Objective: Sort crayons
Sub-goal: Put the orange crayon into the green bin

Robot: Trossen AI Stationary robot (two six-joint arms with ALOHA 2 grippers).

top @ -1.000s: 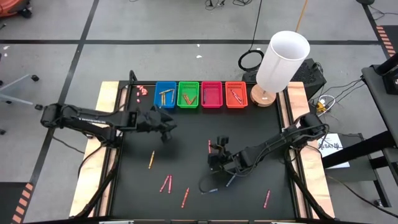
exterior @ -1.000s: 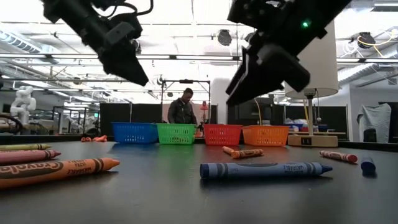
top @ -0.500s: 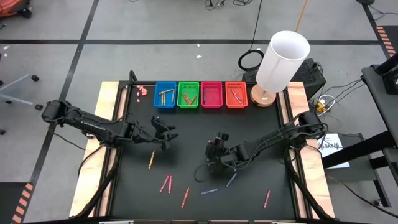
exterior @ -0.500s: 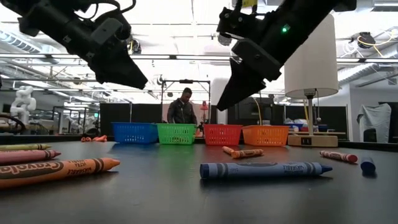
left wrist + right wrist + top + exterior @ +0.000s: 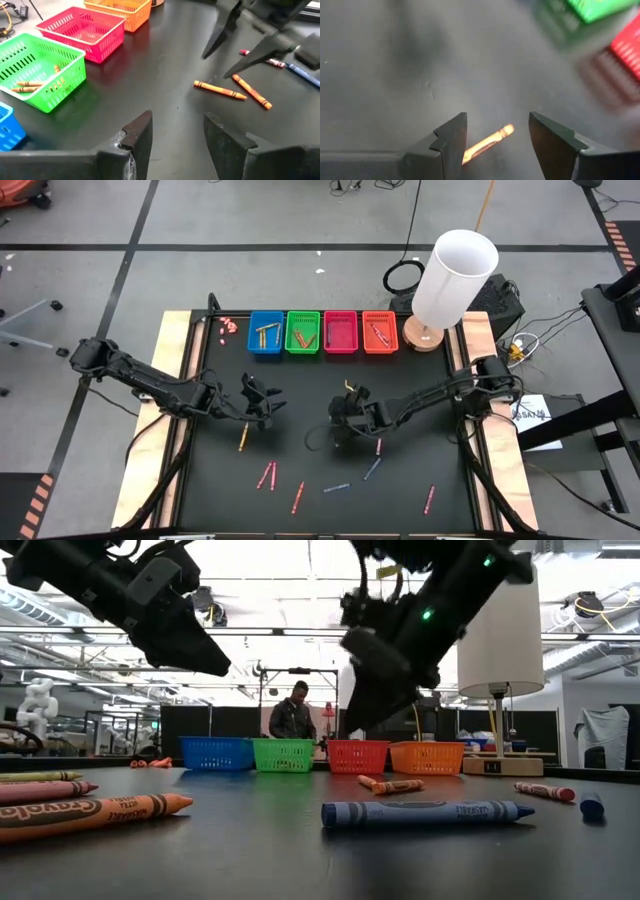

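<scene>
Several crayons lie flat on the black table (image 5: pixel 300 420): a yellow one (image 5: pixel 242 437), a pink pair (image 5: pixel 267 475), a red one (image 5: pixel 297 498) and blue ones (image 5: pixel 337 487). My left gripper (image 5: pixel 175 120) is open and empty above the table's left middle (image 5: pixel 266 400). My right gripper (image 5: pixel 497 120) is open above the table's middle (image 5: pixel 342 410). An orange crayon (image 5: pixel 487 141) lies on the table below the gap between its fingers. The left wrist view shows two orange crayons (image 5: pixel 220 90) by the right gripper's fingers.
Blue (image 5: pixel 265 332), green (image 5: pixel 302 332), pink (image 5: pixel 340 332) and orange (image 5: pixel 380 332) baskets stand in a row at the far edge, some holding crayons. A white lamp (image 5: pixel 450 280) stands at the far right. Pinkish bits (image 5: pixel 228 326) lie at the far left.
My left gripper has gone down and toward the table's near edge. My right gripper has gone toward the far edge and a little left, to above the orange crayons. No crayon has moved.
</scene>
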